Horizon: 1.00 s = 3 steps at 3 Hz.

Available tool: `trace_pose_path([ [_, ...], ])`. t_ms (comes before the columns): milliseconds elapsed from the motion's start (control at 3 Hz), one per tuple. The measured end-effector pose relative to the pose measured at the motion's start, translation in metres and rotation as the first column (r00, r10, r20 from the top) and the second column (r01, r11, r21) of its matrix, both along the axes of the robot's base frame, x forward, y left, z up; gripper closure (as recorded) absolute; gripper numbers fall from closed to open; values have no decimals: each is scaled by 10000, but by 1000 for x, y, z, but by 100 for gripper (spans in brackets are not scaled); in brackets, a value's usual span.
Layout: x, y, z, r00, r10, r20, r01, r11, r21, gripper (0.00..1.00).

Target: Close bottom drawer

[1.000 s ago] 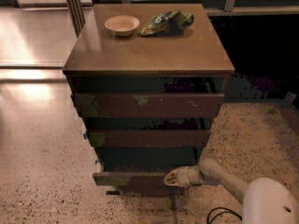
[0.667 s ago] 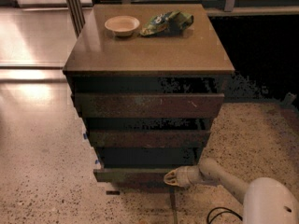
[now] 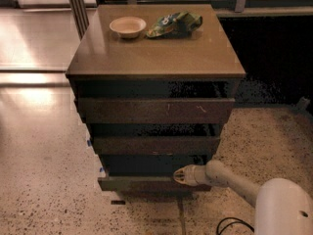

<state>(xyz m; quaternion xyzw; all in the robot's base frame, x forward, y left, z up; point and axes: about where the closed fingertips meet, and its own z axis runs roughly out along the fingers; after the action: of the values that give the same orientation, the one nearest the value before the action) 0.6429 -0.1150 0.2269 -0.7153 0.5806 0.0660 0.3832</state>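
**Hand [image 3: 182, 176] at the front of the bottom drawer [image 3: 142, 184], lower centre of the frame.**

Camera view: the bottom drawer stands partly out of the cabinet [image 3: 156, 58], below the 2 other fronts, and its long front runs left to right. The hand sits at that front, right of its middle, on the arm that reaches in from the lower right. The hand is closed. The push likely needs to go straight up-frame into the cabinet. Because the contact is off-centre, the drawer may skew.
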Motion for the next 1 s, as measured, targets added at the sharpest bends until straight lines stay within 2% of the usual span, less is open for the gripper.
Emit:
trace_pose_path([
  [667,-12,11,7,9987,459,-222,-460,9989,-48,100],
  [1000,-21,17,-8,9954,687,-669,-685,9976,57,100],
])
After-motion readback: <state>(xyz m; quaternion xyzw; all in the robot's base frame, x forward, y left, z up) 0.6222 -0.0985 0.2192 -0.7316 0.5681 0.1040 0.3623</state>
